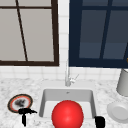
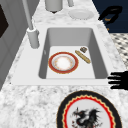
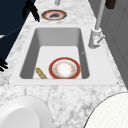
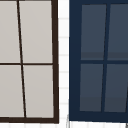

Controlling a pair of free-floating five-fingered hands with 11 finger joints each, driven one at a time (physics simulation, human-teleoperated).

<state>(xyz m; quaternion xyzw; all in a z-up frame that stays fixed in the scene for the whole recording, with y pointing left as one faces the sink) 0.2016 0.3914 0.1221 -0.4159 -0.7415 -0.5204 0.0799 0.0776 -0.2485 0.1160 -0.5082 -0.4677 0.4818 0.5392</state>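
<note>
The left robot hand (image 1: 25, 113) hangs over the front edge of the grey marbled tabletop (image 1: 105, 86), just in front of the black-rimmed round plate with a dragon print (image 1: 20, 102), which lies flat on the tabletop left of the white sink basin (image 1: 67, 96). In the left side view this robot hand (image 2: 119, 80) is released, w/ fingers straight and spread, holding nothing. A gap shows betw. it and the plate (image 2: 88, 113), so near but apart.

The right robot hand (image 1: 100, 121) floats at the sink's front right corner, near the plain white round plate (image 1: 118, 112). Can't tell if its fingers are curled or straight.

Judgement: this looks like the approach stage, w/ no grasp made on the dragon plate. Since the plate lies flat, picking it up would call for fingers getting under or over its rim.

Inside the basin lie a red-rimmed plate w/ a pale centre (image 2: 63, 62), a tan stick-like utensil (image 2: 82, 57) just beside it and a small brown bit (image 2: 83, 49). A glossy red ball shape (image 1: 67, 115) shows at the basin's front in the front view; can't tell where it rests. There's a chrome faucet (image 1: 67, 75) behind the basin and a grey cylindrical canister (image 1: 123, 82) far right.
</note>
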